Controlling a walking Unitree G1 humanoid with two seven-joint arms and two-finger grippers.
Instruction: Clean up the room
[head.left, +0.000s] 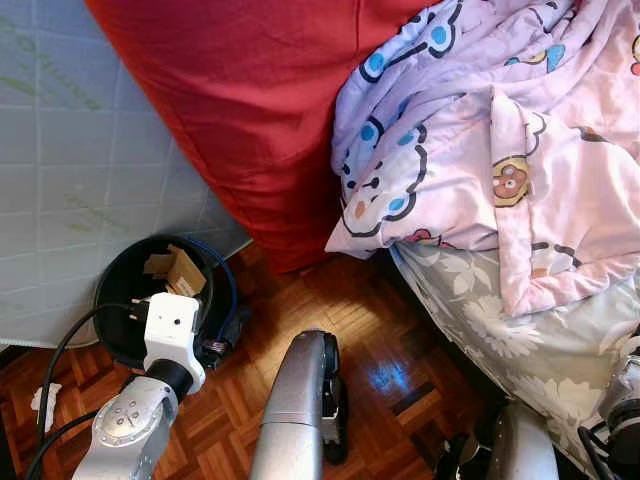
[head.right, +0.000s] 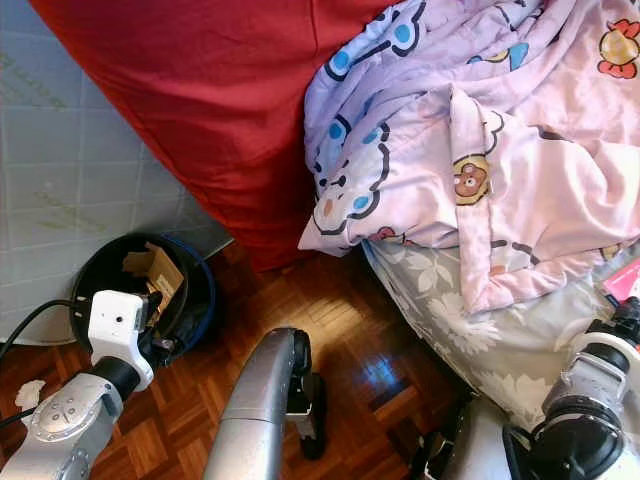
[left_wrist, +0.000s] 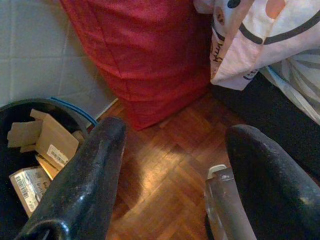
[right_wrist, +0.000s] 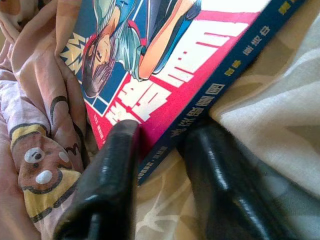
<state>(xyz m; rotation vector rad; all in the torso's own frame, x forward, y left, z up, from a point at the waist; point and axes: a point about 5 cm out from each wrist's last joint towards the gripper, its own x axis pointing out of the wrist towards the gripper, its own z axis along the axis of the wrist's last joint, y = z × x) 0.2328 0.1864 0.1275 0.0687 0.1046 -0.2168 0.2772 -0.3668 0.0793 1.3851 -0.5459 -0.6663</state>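
Left gripper (left_wrist: 170, 175) hung wide open and empty over the wood floor (head.left: 350, 320), just right of the black bin (head.left: 120, 290) with cardboard in it. Over on the right, the right gripper (right_wrist: 160, 150) had its fingers straddling the comic book's (right_wrist: 165, 65) edge on the bed (head.right: 450, 300), though whether it was actually pinched, I couldn't tell. Probably it could slip out, since only the edge was caught, arm reaching low over the flower-patterned sheet (head.left: 520, 150).

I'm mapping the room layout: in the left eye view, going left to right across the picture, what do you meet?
Tiled wall → black bin holding cardboard → red cushion → cartoon-print blanket on the flower-patterned bed.
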